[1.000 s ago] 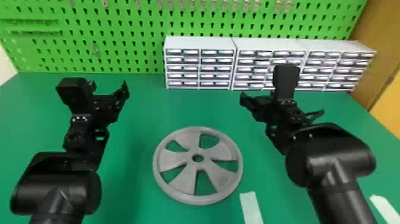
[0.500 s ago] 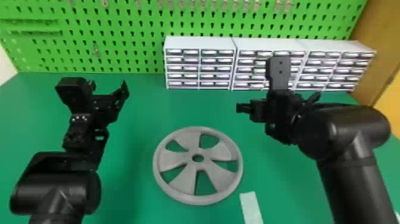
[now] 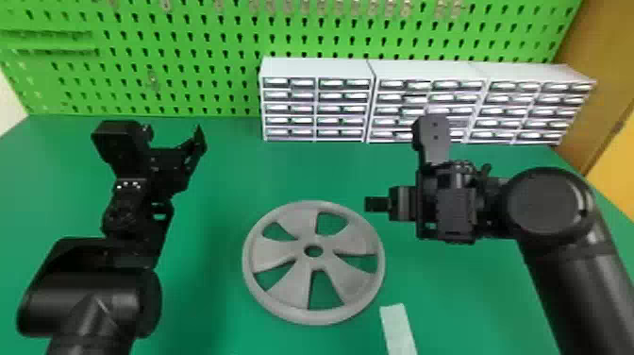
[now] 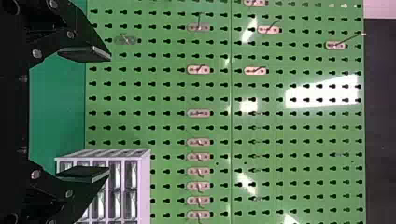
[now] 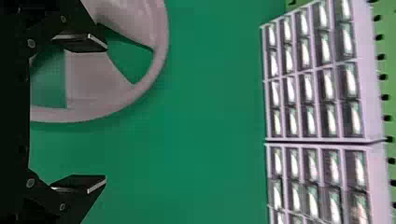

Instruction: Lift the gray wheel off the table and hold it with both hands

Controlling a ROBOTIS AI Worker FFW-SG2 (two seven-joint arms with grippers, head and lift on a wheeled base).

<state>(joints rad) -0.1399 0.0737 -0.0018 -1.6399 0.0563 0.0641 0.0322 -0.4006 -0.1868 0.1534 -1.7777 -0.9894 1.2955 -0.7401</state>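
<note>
On the flat green counter [image 3: 217, 174] lies the round gray spoked wheel [image 3: 313, 264]; before it, rightward, a pale rectangular strip [image 3: 397, 328]; behind, reaching right, white boxy drawer units [image 3: 372, 104] before the green pegboard [image 3: 188, 59].

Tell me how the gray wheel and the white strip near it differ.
The gray wheel is round, while the white strip is narrow and straight-edged. The gray wheel is much wider than the white strip. The gray wheel has openings between its spokes and a hole at its center; the white strip shows none. Both lie flat on the green table.
</note>
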